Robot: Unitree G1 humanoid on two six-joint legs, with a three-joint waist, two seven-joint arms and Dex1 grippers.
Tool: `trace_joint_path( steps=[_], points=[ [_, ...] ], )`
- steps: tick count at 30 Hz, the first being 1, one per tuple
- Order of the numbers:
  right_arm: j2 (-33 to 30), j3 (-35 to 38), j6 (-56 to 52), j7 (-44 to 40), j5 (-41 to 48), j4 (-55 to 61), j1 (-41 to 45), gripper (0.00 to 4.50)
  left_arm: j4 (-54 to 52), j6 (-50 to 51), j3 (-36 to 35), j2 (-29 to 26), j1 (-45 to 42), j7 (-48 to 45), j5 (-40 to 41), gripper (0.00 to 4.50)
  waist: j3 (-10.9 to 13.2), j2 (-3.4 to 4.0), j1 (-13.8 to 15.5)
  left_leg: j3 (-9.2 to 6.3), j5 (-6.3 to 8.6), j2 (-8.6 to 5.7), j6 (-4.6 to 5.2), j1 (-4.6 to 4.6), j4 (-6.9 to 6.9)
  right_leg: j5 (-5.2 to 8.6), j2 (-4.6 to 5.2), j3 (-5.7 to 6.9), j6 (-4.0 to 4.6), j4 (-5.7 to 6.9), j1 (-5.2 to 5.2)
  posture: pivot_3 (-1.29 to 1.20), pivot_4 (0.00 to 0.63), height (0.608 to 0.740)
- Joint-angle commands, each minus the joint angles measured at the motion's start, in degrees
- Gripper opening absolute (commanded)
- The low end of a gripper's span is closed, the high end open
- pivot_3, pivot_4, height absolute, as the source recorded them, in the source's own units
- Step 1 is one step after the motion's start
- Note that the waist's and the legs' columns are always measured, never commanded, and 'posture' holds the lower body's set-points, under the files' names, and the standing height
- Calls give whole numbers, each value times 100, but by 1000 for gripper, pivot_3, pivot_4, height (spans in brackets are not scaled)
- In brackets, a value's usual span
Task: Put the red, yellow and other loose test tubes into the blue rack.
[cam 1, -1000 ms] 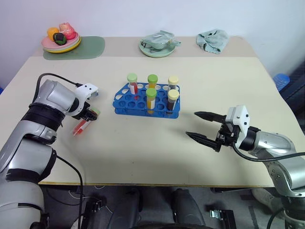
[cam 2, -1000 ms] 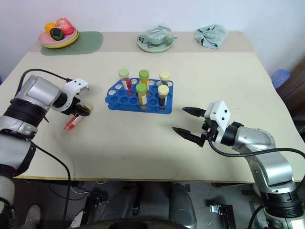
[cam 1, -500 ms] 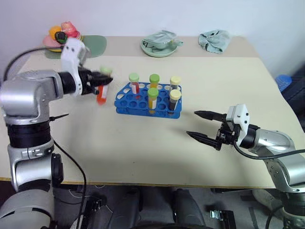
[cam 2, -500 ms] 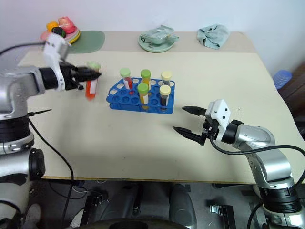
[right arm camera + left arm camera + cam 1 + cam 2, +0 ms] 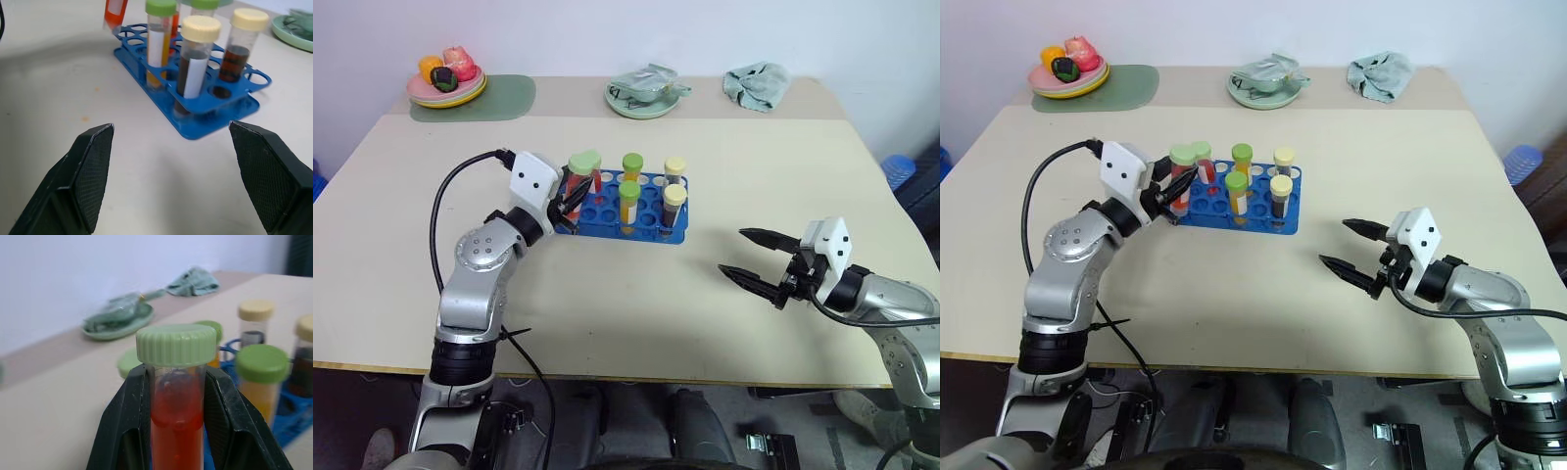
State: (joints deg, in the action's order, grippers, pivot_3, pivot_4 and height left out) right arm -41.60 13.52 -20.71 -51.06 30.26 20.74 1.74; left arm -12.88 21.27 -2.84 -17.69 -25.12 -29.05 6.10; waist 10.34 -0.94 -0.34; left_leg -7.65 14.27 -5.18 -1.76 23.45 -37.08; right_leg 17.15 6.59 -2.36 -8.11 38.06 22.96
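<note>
The blue rack [image 5: 607, 228] stands at mid-table and holds several capped tubes: yellow ones with green caps [image 5: 627, 199], dark ones with cream caps [image 5: 674, 206] and a red one. My left gripper [image 5: 570, 192] is shut on a red test tube [image 5: 176, 431] with a pale green cap [image 5: 584, 162]. That tube is tilted, and its lower end [image 5: 113, 14] hangs just above the rack's left end. The black fingers [image 5: 128, 416] clamp it below the cap. To the right of the rack, my right gripper [image 5: 732, 251] hovers open above the table with nothing between its fingers.
A plate of fruit [image 5: 447, 86] sits on a green mat [image 5: 499, 98] at the back left. A green dish with a crumpled cloth [image 5: 646, 93] and a teal rag [image 5: 756, 80] lie along the back edge. A blue object [image 5: 899, 166] stands off the table's right side.
My left arm swung right and up, carrying the red tube from low over the table's left side to the rack's left end. The right gripper drifted slightly right, still open.
</note>
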Motion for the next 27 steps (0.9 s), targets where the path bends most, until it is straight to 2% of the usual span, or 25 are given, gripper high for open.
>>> trace_joint_path(
  steps=[1,10,19,26,27],
  points=[
    [-80,284,107,49,37,298,-117,3863,414,-817,-47,140,-211,84,92,888,-1,0,5,0,0,0,0,0,0,0,0,0,0,0,0,0,150,740],
    [-59,332,162,118,-1,353,-229,3863,1629,-2029,132,435,-389,94,63,888,-1,0,-17,-1,0,0,0,-1,0,0,-1,2,-1,1,-1,0,150,740],
    [-87,369,227,94,-7,337,-288,3863,1962,-2493,507,619,-111,14,-32,888,-5,4,-10,-2,0,-1,1,-5,0,-1,-1,2,-2,-1,-8,0,150,740],
    [-79,334,234,85,-9,323,-240,3863,2111,-2566,463,574,-42,75,-54,888,-5,5,14,-3,1,-4,2,-7,-2,-1,1,3,-3,-3,-12,0,150,740],
    [-78,321,226,89,-9,324,-224,3863,2126,-2532,431,575,-32,43,11,1377,-5,5,13,-2,1,-4,2,-7,-2,-1,2,3,-3,-3,-12,0,150,740]
  ],
)
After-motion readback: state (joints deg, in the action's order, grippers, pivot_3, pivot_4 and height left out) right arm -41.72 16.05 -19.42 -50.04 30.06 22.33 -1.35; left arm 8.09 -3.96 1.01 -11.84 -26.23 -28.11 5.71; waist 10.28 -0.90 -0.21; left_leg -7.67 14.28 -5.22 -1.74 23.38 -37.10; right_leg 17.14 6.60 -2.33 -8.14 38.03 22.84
